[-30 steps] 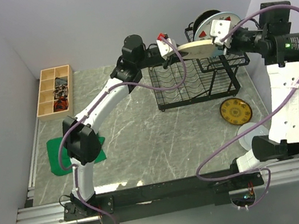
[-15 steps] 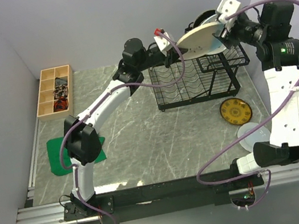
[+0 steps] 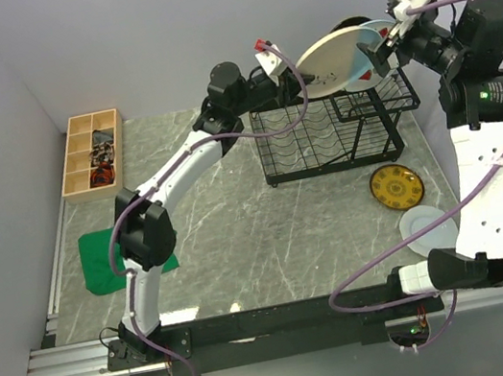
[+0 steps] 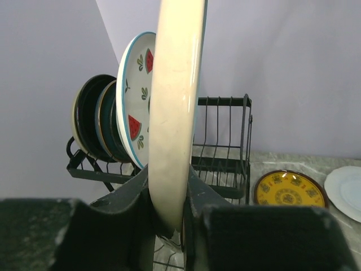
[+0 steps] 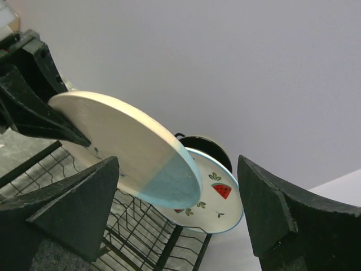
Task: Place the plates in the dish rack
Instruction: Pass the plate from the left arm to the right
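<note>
You are holding the round cream-and-blue ceramic plate (image 4: 175, 101) on edge, with the left pincer (image 4: 169, 203) clamped on its rim. The right pincer (image 5: 177, 210) is standing apart, gripping nothing. Judged next: you will be lowering the plate into a free slot of the black wire dish rack (image 3: 321, 142) below the left pincer.

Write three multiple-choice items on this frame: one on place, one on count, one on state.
1. Where is the yellow patterned plate?
A. On the table, in front of the dish rack
B. Inside the dish rack
C. On the table, left of the dish rack

2. How many plates lie flat on the table in the top view?
A. None
B. Two
C. Five

3. The cream-and-blue plate is:
A. Clamped in the left gripper
B. Lying flat on the table
C. Slotted into the dish rack

Answers:
1 A: it lies flat in front of the rack's right end.
2 B: only the yellow patterned plate and the pale white plate do.
3 A: the left wrist view shows both fingers pinching its rim.
</note>
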Tool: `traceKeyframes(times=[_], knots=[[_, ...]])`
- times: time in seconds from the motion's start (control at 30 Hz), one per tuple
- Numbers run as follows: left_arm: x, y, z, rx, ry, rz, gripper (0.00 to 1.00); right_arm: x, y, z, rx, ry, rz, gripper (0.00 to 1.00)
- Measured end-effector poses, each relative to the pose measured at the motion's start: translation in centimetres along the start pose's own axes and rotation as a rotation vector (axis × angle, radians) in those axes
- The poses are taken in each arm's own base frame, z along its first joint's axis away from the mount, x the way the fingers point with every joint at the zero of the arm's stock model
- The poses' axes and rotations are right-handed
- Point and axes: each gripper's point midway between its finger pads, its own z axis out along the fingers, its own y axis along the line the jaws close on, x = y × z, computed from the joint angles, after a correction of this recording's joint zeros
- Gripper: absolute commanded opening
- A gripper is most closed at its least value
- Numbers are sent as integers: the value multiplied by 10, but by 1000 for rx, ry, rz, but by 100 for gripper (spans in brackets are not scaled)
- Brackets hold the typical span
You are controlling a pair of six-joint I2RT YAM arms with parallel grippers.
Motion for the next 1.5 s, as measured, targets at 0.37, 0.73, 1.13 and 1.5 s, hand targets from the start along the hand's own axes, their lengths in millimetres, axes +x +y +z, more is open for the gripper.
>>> traceKeyframes(times=[0.37, 0.73, 1.13, 1.5], knots=[[4, 6, 18, 36, -32, 24, 1, 12, 9, -14, 38, -103, 134, 95], [11, 15, 39, 50, -107, 29, 1, 7, -7, -23, 114, -234, 222, 96], [42, 16, 48, 67, -102, -27, 1, 11, -11, -25, 127, -269, 260, 96], [33, 17, 50, 70, -136, 3, 1, 22, -3, -14, 3, -212, 205, 91]])
